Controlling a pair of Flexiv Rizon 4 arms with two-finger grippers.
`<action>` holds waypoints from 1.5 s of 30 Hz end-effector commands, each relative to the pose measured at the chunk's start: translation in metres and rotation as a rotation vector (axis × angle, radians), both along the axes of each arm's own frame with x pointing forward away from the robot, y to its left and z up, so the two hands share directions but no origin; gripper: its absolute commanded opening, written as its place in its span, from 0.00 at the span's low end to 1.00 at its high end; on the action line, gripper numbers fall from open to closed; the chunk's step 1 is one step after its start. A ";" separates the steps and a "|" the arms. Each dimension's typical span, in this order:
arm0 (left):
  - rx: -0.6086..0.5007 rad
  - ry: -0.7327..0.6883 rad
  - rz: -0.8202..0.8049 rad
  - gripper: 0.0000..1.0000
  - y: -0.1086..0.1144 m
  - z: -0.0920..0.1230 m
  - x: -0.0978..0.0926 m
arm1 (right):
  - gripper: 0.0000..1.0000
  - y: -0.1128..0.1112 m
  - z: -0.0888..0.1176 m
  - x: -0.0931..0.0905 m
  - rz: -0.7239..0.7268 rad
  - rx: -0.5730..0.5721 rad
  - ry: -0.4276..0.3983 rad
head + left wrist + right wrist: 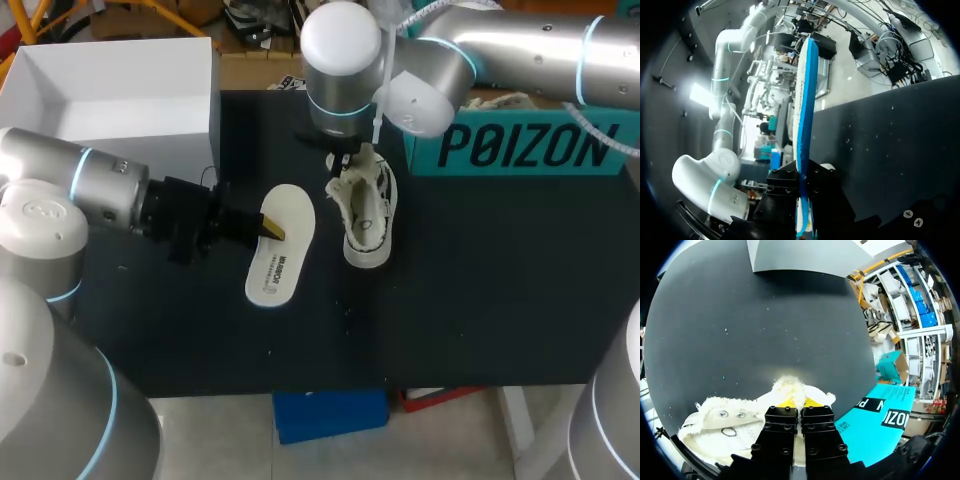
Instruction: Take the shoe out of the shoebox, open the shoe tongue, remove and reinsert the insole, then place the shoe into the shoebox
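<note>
From above: left gripper (270, 229) clamped on one long edge of the white insole (282, 248). Insole out of the shoe and just beside it, held nearly flat above the black counter (480, 300), clear of it. Right gripper (341, 163) down on the far end of the shoe (368, 215), mostly hidden under its own wrist. Shoe upright on the counter, mouth spread wide, probably pinned so to steady it and hold the opening clear for the insole's return. White open box (110, 95) at the far left, teal box (520, 150) at the far right, the shoe in neither.

From the left wrist: insole (805, 100) edge-on, pinched from both sides between the black fingers of the gripper (804, 180). Blue face turned toward the counter (890, 135), length running straight ahead. Gripped by the edge, likely to leave the rest free to slide in.

From the right wrist: gripper (795, 402) closed, yellow tips nearly together on a fleecy flap of the shoe (725, 420), tongue or collar not to be told. Eyelets just beside; teal box (880, 410) near. By judgement, removal done and reinsertion next, calling for alignment with the open mouth.
</note>
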State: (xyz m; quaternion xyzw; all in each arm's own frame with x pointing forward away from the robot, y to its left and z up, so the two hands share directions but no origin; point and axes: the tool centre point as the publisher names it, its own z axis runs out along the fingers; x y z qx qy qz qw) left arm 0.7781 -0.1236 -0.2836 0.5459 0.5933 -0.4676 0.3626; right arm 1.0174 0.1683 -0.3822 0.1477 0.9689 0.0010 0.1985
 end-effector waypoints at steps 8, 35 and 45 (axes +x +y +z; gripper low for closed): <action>0.000 -0.004 0.004 0.00 -0.001 0.002 0.000 | 1.00 -0.008 0.008 0.001 -0.049 -0.010 -0.034; -0.026 -0.051 -0.044 0.00 -0.013 0.029 -0.022 | 1.00 -0.042 0.083 -0.039 -0.144 -0.026 -0.159; 0.057 -0.026 -0.062 0.00 -0.014 0.032 -0.025 | 1.00 -0.054 0.108 -0.074 -0.329 0.085 -0.210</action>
